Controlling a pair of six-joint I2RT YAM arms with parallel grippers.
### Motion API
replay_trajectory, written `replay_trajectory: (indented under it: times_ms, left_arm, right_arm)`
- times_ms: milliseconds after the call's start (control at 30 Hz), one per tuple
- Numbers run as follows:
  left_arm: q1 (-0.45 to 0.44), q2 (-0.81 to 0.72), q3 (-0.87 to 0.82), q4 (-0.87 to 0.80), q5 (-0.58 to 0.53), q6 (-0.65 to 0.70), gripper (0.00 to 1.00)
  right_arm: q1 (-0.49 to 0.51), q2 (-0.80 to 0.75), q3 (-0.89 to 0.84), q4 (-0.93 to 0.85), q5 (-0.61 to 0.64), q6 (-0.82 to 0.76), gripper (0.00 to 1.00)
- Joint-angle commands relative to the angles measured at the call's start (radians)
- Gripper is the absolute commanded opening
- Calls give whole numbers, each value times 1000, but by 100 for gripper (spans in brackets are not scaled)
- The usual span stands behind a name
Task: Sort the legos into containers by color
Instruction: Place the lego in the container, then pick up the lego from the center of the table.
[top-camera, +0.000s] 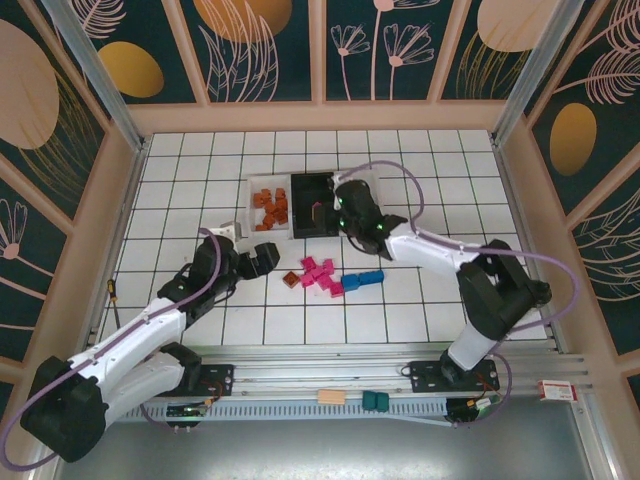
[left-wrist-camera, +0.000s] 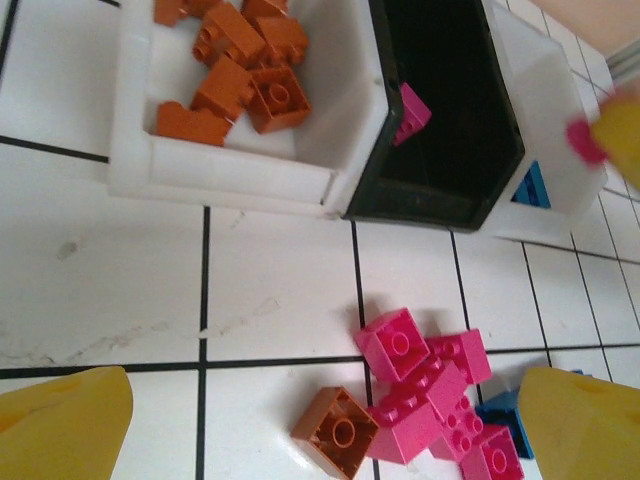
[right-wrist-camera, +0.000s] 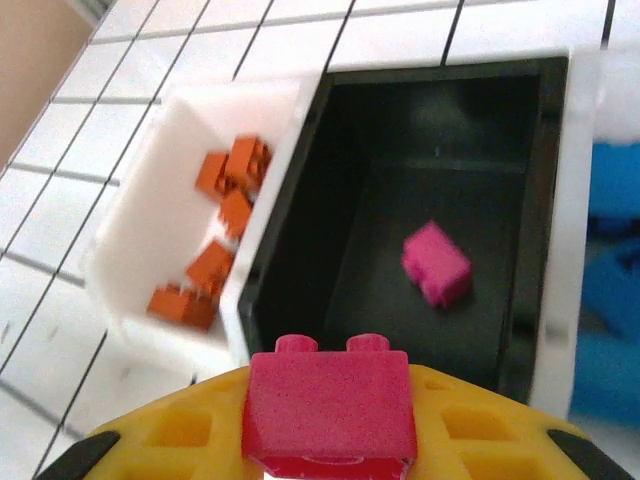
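Observation:
Three joined bins stand at mid-table: a white bin (top-camera: 252, 200) with several orange legos (left-wrist-camera: 240, 80), a black bin (right-wrist-camera: 350, 180) with one pink brick (right-wrist-camera: 435, 262), and a white bin (left-wrist-camera: 545, 110) with blue bricks (right-wrist-camera: 615, 290). My right gripper (right-wrist-camera: 330, 440) hovers over the black bin's near edge, shut on a pink brick (right-wrist-camera: 330, 410). On the tiles lie a pink pile (left-wrist-camera: 430, 400), one orange brick (left-wrist-camera: 337, 430) and blue bricks (top-camera: 362, 279). My left gripper (left-wrist-camera: 320, 440) is open above the orange brick, fingers (left-wrist-camera: 60, 425) wide apart.
A tan block (top-camera: 331, 397) and dark green blocks (top-camera: 376, 401) sit on the front rail between the arm bases. Wooden frame walls enclose the tiled table (top-camera: 450, 160). The right arm (top-camera: 480, 280) bends across the right half.

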Motion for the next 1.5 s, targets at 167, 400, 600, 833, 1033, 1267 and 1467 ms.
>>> replay_trajectory:
  times_ms: [167,400,600,833,1033,1267,1467]
  left_arm:
    - [-55,19,-36,-27,-1,-10,98]
    - [-59,16,-44,-16,6,-10,99]
    - [-57,4,-19,-32,-39,4,98]
    - [-59,29,-5,-32,-77,9,98]
    - [-58,44,-7,-24,-60,4,98]
    - [-58,30,-22,-31,-64,0,99]
    - [-59,42,-25,-15,-58,-2,98]
  right_arm:
    - [-44,236,224,-84,38,-31,31]
    - [-38,204,225,-81,46,-47,58]
    - [29,2,33,-70,73,-33,60]
    - [88,-84,-205,-22,-4,74,60]
    - [94,-33,-238,29,-71,120,55]
    - [113,-21,-288,14,-60,153,49]
    - [129,-13,-331,21,-58,174,44]
